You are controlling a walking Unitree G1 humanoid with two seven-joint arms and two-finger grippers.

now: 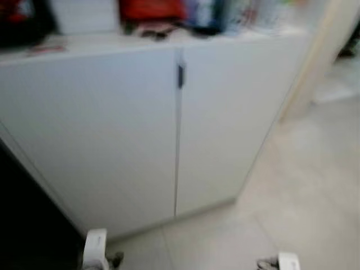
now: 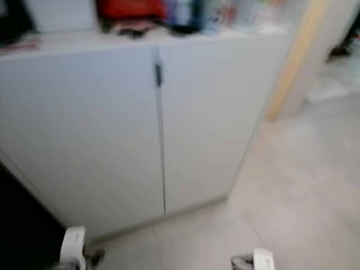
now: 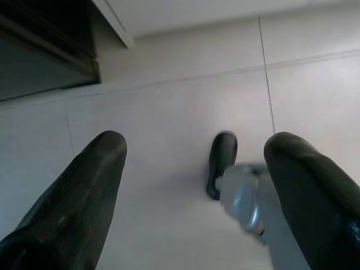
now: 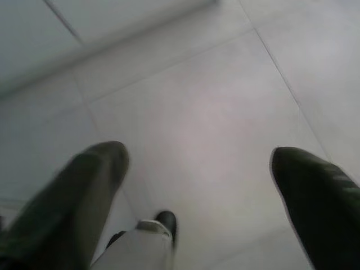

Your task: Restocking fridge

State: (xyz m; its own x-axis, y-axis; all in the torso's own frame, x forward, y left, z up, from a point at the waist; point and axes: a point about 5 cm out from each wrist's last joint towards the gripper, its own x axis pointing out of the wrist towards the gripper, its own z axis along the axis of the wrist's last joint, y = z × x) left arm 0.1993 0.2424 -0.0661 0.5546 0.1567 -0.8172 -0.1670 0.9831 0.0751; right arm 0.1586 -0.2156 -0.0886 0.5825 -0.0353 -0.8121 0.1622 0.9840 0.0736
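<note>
We see no groceries yet, so restocking looks unstarted. At twelve o'clock stands a white cabinet (image 1: pixel 169 129). Our left end effector (image 3: pixel 197 185) and right end effector (image 4: pixel 197 191) hang spread apart, empty, above floor tiles (image 1: pixel 304 185).

Both arms hang low — left arm (image 1: pixel 95 247) at the near left, right arm (image 1: pixel 287 261) at the near right. Left gripper (image 3: pixel 194 185) and right gripper (image 4: pixel 197 191) point downward — fingers spread wide, holding nothing.
</note>
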